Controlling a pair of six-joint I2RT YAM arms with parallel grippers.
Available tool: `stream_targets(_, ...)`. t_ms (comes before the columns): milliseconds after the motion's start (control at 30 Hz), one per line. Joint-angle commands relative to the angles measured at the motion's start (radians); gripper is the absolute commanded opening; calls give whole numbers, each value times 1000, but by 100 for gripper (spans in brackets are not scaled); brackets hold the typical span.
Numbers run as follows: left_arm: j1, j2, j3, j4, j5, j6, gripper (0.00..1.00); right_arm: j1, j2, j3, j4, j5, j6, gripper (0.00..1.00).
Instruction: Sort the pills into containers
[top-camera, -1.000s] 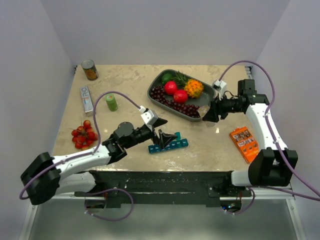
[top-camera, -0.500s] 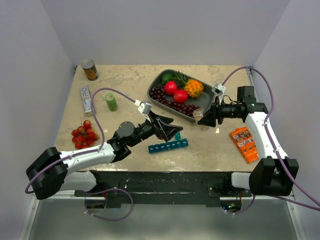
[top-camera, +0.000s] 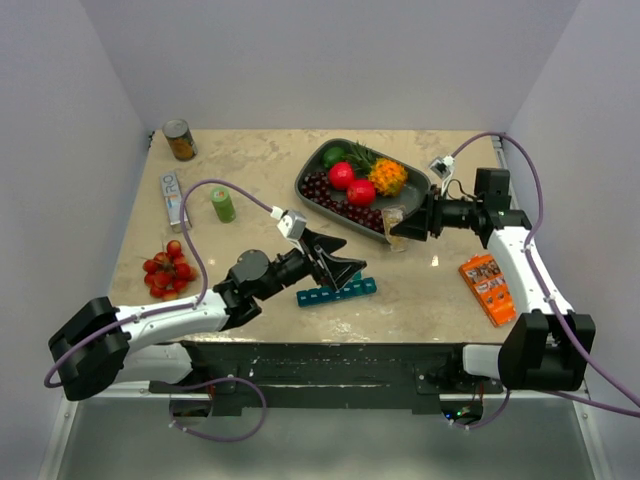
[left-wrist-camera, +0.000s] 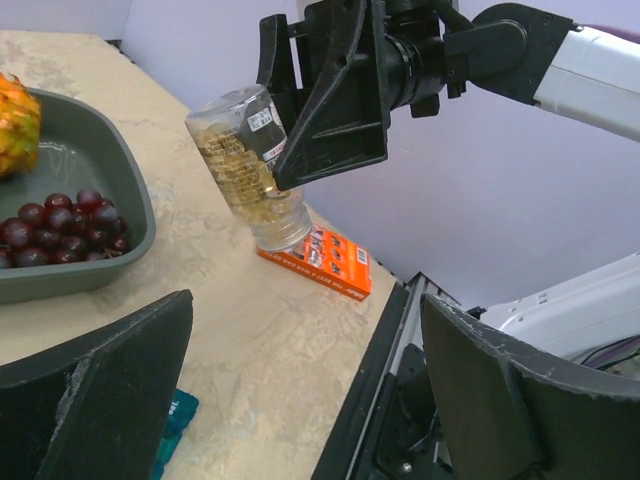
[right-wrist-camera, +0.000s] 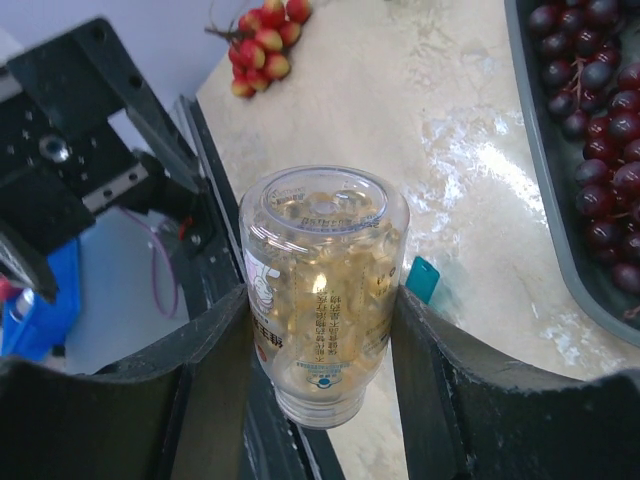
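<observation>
A small clear bottle (top-camera: 393, 226) full of tan-yellow pills is gripped in my right gripper (top-camera: 405, 228), which holds it above the table just in front of the fruit tray. In the right wrist view the bottle (right-wrist-camera: 322, 280) sits between the fingers (right-wrist-camera: 205, 370). In the left wrist view it (left-wrist-camera: 245, 160) is tilted with its neck downward. The teal pill organiser (top-camera: 337, 291) lies on the table near the front edge. My left gripper (top-camera: 345, 270) is open and empty high above the organiser; a teal corner (left-wrist-camera: 175, 425) shows by its finger.
A grey tray (top-camera: 412, 203) of fruit and dark cherries stands at the back. An orange box (top-camera: 488, 287) lies at the right. A green bottle (top-camera: 222, 204), a white box (top-camera: 174, 197), a can (top-camera: 179, 139) and cherry tomatoes (top-camera: 168, 268) are on the left.
My right gripper has carried the pill bottle left, toward the middle of the table. My left gripper rose a little higher above the organiser.
</observation>
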Motion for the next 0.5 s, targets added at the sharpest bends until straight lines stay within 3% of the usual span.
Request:
stream_targets(0,-20,34,58,51,-53,120,100,4,-38,-43,230,11,313,15)
stream_targets(233,-72,102,108,52,-106,180,100,9,-67,-120,375,135,546,15)
stream_targets(467,-92,199,200,8,-173,191,100,9,-78,-156,400,267,730,14)
